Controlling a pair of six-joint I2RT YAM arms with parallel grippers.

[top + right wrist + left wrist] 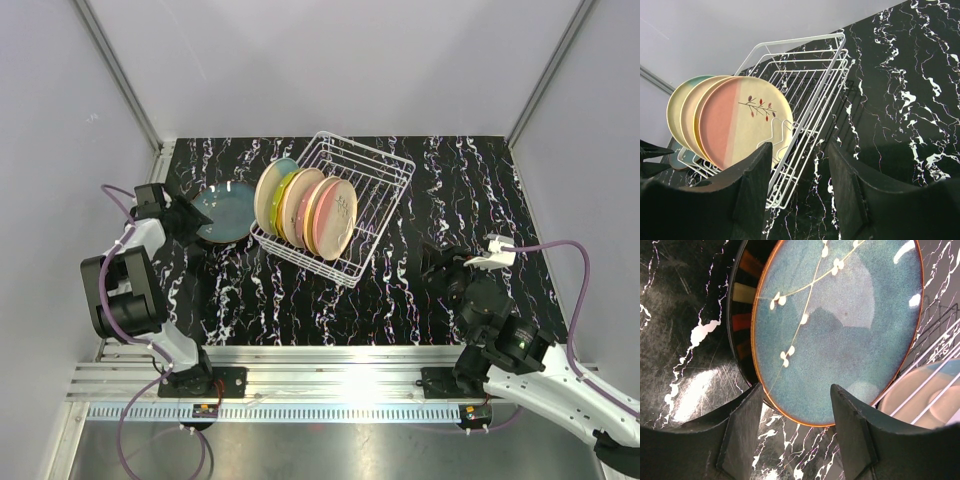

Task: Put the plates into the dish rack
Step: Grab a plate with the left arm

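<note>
Hovering low over the teal plate point(840, 325), the left gripper point(797, 395) is seen with its fingers spread, the plate's near rim framed between them. That plate is laid flat on a black plate point(740, 315), just beside the dish rack point(372, 172). Several plates point(312, 212) are stood upright inside. The right gripper point(797, 150) is held spread, nothing pinched.

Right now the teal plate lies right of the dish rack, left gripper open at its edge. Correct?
No. The top view shows the teal plate lying left of the dish rack; the left gripper is indeed open at its edge.
</note>
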